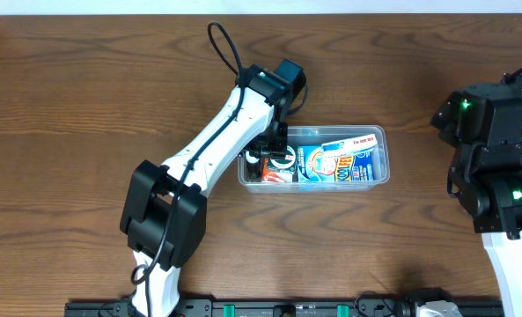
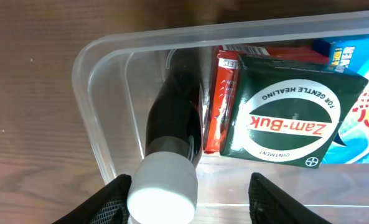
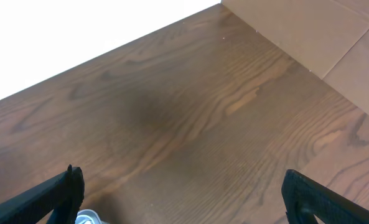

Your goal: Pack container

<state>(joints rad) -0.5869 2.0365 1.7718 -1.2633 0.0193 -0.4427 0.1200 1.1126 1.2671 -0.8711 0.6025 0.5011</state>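
Left hand (image 2: 192,200): half open over the left end of the container (image 2: 100,134), nothing clamped. Between the fingers, a black bottle (image 2: 175,115) standing upright, its white cap (image 2: 163,190) close to one finger and clear of the other.

Step in hand, as judged: release of the black bottle along the end wall.

To finish well:
- Spread the fingers wider before lifting, to avoid dragging the white cap.
- Lift straight up and keep clear of the rim.
- Avoid sideways travel while low: risk of tipping the round bottle or sliding the light tub on smooth wood.

Black bottle: glossy, dark, cylindrical; cap smooth and matt.

Next along:
- A red box (image 2: 224,99), flat-sided card, apparently standing on edge, touching the bottle or nearly so.
- A dark green box (image 2: 290,115), square face with a white oval Zam-Buk label, set askew and overlapping the red box in the wrist view.
- A blue printed packet (image 1: 335,165), probably soft.

Container: clear thin plastic, shallow, with rounded corners and a rolled rim. Located near the middle of the tabletop (image 1: 84,106), slightly toward the right edge.

Right hand (image 3: 193,205): fingers spread wide, empty, over bare wood toward the right edge.

Tabletop: dark wood grain, hard, low sheen.
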